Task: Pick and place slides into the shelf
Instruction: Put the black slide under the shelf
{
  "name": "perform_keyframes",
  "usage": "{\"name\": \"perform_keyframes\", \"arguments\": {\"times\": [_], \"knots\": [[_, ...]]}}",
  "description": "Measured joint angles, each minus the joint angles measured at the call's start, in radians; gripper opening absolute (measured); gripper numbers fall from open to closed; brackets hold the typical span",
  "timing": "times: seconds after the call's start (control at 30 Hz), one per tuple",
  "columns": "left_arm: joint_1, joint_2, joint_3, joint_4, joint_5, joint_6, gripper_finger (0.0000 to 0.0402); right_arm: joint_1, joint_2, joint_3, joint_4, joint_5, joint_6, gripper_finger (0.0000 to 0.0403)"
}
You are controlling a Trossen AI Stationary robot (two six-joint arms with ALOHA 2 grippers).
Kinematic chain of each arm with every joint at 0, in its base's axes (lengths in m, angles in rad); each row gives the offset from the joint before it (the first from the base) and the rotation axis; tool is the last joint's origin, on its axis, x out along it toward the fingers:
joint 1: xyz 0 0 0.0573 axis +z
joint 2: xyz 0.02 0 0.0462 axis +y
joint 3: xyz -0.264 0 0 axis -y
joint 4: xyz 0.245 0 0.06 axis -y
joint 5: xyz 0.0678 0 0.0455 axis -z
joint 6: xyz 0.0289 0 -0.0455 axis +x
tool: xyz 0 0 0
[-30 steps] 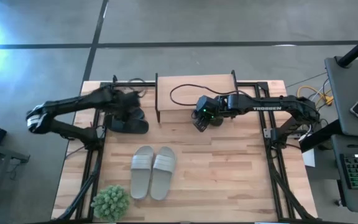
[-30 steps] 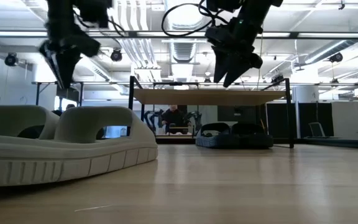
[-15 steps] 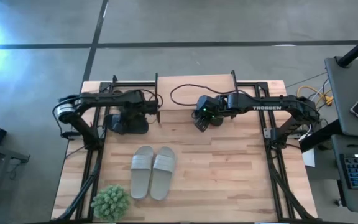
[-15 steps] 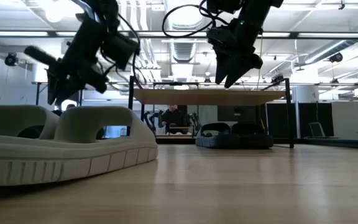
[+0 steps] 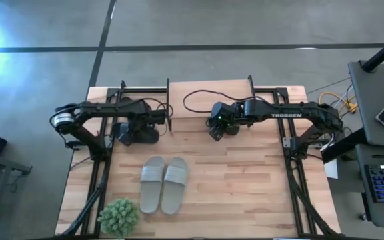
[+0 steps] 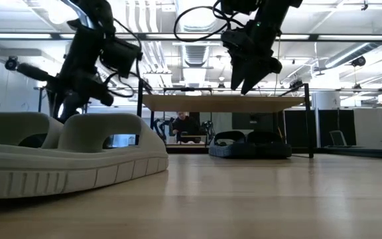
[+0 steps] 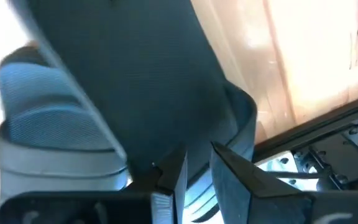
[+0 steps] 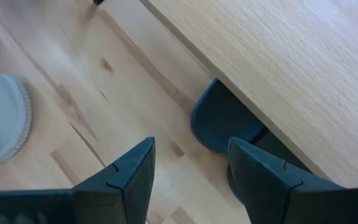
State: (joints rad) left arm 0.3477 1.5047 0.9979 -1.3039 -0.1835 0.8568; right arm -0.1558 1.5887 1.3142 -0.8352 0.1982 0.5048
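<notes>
The wooden table (image 5: pixel 245 180) carries everything here, with the shelf (image 5: pixel 209 99) standing against its far edge, roughly at the middle. The pale grey slides (image 5: pixel 164 185) lie side by side near the table's near edge, a little left of centre, their long axes running from the near edge toward the far one — well apart from both arms. The black slides (image 5: pixel 136 132) are just beside the shelf's left end; the low view shows a dark pair (image 6: pixel 249 143) under the shelf plank, though whether they are fully inside the frame is hard to judge. The left gripper (image 5: pixel 160 119) hangs close over that black pair, left of the shelf's left end, and its wrist view shows the fingers (image 7: pixel 169 177) nearly pressed together, only a thin slit between them and a black slide pinched there, with black slide filling the view ahead. The right gripper (image 5: pixel 217 129) hovers at the shelf's front edge, fingers (image 8: pixel 132 168) about half open and empty. For the grey pair, the left arm looks slightly nearer — it would have to come back toward the near edge.
</notes>
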Motion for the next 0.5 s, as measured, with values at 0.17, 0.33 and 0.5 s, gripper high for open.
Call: {"name": "perform_keyframes", "arguments": {"times": [0.17, 0.33, 0.5], "knots": [[0.001, -0.011, -0.091, 0.055, 0.010, 0.040, 0.0056, 0.000, 0.000, 0.002, 0.001, 0.001, -0.001, 0.0196], [-0.003, -0.034, -0.090, 0.028, -0.011, 0.027, 0.0056, 0.001, -0.002, 0.002, 0.002, 0.002, -0.001, 0.0196], [-0.002, -0.093, 0.002, 0.002, -0.030, 0.021, 0.0056, 0.001, -0.002, 0.001, 0.002, 0.004, -0.005, 0.0196]]}}
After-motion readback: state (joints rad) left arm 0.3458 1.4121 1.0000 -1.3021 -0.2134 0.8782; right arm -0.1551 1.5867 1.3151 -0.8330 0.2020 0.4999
